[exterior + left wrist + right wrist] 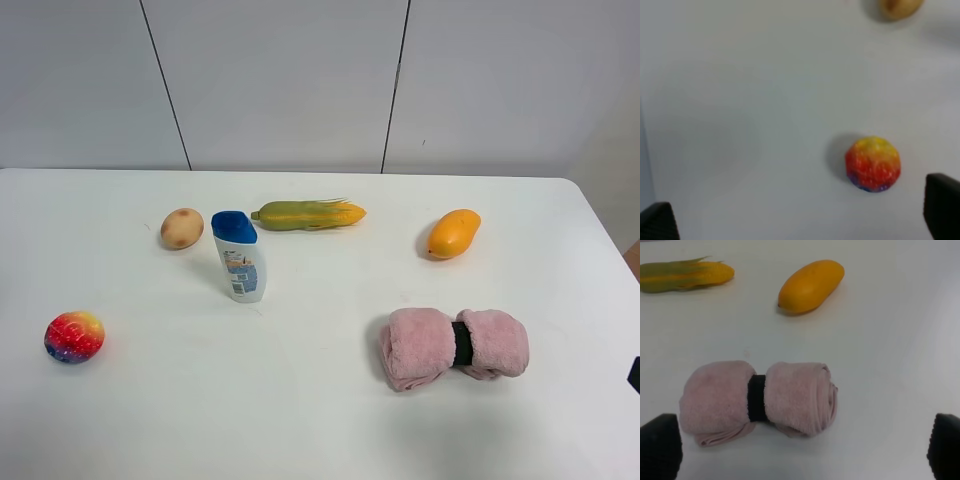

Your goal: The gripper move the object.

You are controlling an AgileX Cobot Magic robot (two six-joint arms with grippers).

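The object, a small bumpy ball (74,337) patched red, orange, yellow and purple, lies on the white table (300,400) near its left front. In the left wrist view the ball (873,164) lies ahead of my left gripper (800,220), closer to one finger, not touching. That gripper is open and empty, with only its black fingertips (942,207) showing. My right gripper (802,447) is open and empty, high above and well short of a rolled pink towel (760,397). Neither gripper shows in the high view, apart from a black bit (634,375) at the right edge.
A tan potato (182,228), an upright white bottle with a blue cap (238,256) and a corn cob (308,214) stand at the back middle. An orange mango (453,233) lies back right. The pink towel with a black band (455,346) lies right of centre.
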